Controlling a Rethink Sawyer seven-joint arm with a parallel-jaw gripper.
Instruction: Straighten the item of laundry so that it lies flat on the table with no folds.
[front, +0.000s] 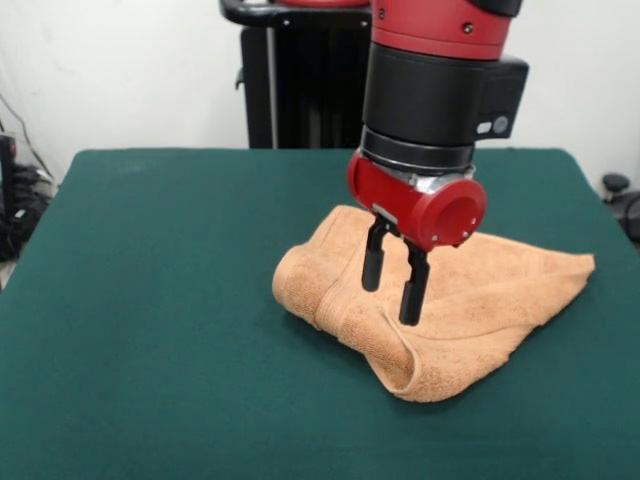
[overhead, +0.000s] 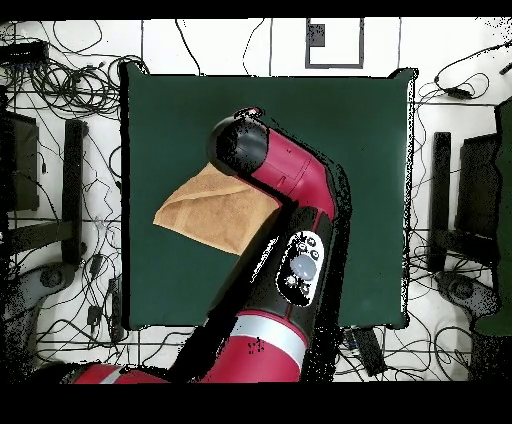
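The orange-tan towel (front: 470, 310) lies folded over on the green table (front: 160, 300), right of centre, with a thick rolled fold along its left and front edge. My gripper (front: 392, 288) hangs just above that fold, its two black fingers (front: 373, 262) apart and holding nothing. In the overhead view the towel (overhead: 215, 212) shows as a folded wedge left of centre on the table (overhead: 350, 150), and the red arm covers its right part and hides the gripper.
Wide green cloth lies around the towel on all sides. The black pedestal (front: 300, 80) stands behind the far table edge. Cables and dark equipment (overhead: 60, 180) surround the table on the floor.
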